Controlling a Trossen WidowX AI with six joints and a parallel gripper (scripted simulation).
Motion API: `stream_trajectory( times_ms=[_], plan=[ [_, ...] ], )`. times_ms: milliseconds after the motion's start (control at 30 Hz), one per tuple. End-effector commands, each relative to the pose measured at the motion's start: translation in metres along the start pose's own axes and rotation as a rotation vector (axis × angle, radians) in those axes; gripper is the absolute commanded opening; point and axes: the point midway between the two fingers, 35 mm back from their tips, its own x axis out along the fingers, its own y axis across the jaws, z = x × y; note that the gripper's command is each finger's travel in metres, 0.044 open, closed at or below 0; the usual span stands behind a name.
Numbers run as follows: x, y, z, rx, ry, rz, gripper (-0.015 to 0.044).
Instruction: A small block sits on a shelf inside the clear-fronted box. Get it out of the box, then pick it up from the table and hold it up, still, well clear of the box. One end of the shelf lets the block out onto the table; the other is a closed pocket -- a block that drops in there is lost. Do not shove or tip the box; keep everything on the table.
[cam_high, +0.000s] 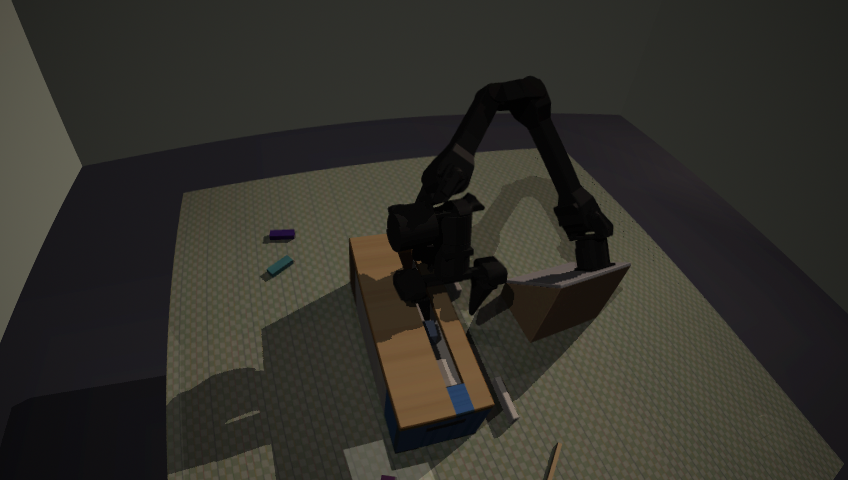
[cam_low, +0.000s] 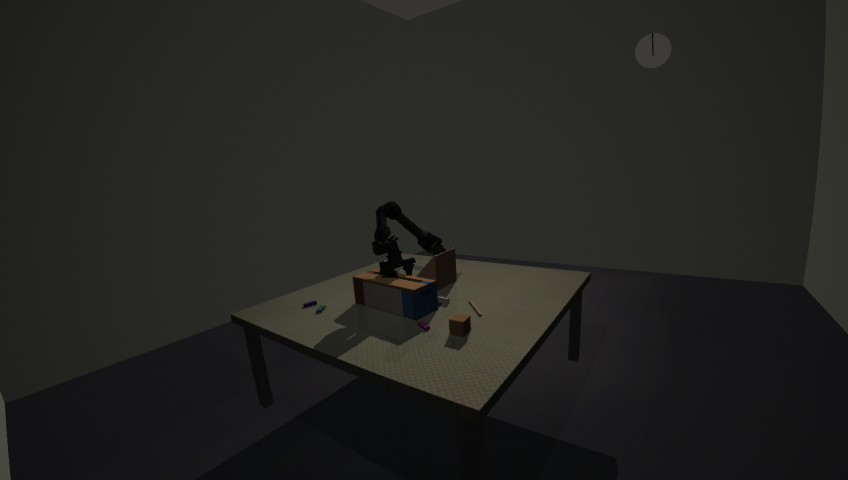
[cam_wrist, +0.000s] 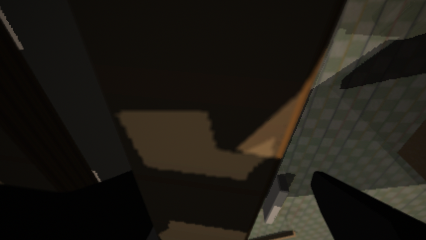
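The box (cam_high: 404, 356) (cam_low: 383, 300) (cam_wrist: 175, 145) stands upright, with a wooden top and a long slot in it. Its near end in the top view is blue. A small blue-grey block (cam_high: 432, 331) shows down in the slot, just nearer that camera than my left finger; the wrist view does not show it clearly. My gripper (cam_high: 449, 314) (cam_low: 399, 274) (cam_wrist: 243, 168) is open and empty, astride the top's narrow strip. One fingertip is at or in the slot, the other hangs outside the box's right side. Contact with the block cannot be told.
A brown wedge (cam_high: 571, 309) (cam_low: 446, 270) stands at the arm's base. A pale bar (cam_high: 508, 404) (cam_low: 443, 300) (cam_wrist: 274, 200) lies beside the box. A stick (cam_high: 554, 460) (cam_low: 474, 308), brown cube (cam_low: 459, 325), magenta piece (cam_low: 423, 325), purple piece (cam_high: 282, 234) and teal piece (cam_high: 279, 265) lie around.
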Motion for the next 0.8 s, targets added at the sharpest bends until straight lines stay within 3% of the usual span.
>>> stream_trajectory(
  times_ms=[0, 767],
  plan=[
    [0.004, 0.0, -0.011, 0.004, 0.003, 0.001, 0.04],
    [0.021, 0.0, -0.058, 0.004, 0.005, 0.002, 0.04]
  ],
)
